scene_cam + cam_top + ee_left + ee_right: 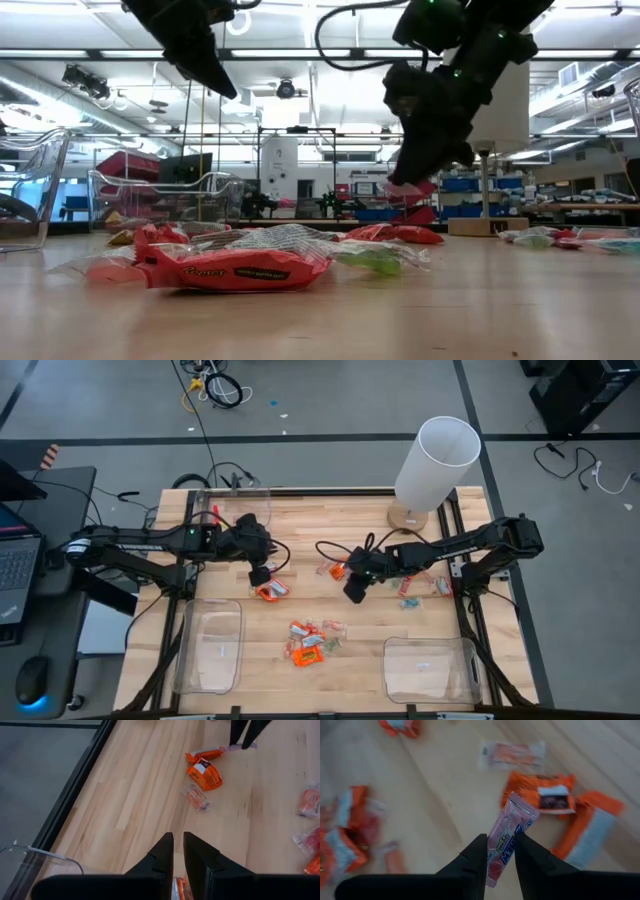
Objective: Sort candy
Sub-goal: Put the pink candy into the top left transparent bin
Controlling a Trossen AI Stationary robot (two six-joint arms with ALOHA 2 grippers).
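Candy lies scattered over the wooden table [300,520]: a cluster of orange wrapped sweets [308,643] sits near the front middle between two clear plastic bins, one bin [210,645] at the front left and the other bin [430,668] at the front right, and a few more pieces [420,592] lie toward the right edge. The right gripper [500,851] hangs above the table near its middle, its fingers clamped on a pink wrapped sweet [507,837] that sticks out past the fingertips; below it in the right wrist view lie several orange packets [555,800]. The left gripper [178,845] hovers over the left half of the table with its fingers nearly together and nothing between them, and an orange sweet [270,591] lies on the wood just beside it. A tall white cylinder [435,465] on a round wooden base stands at the back right of the table.
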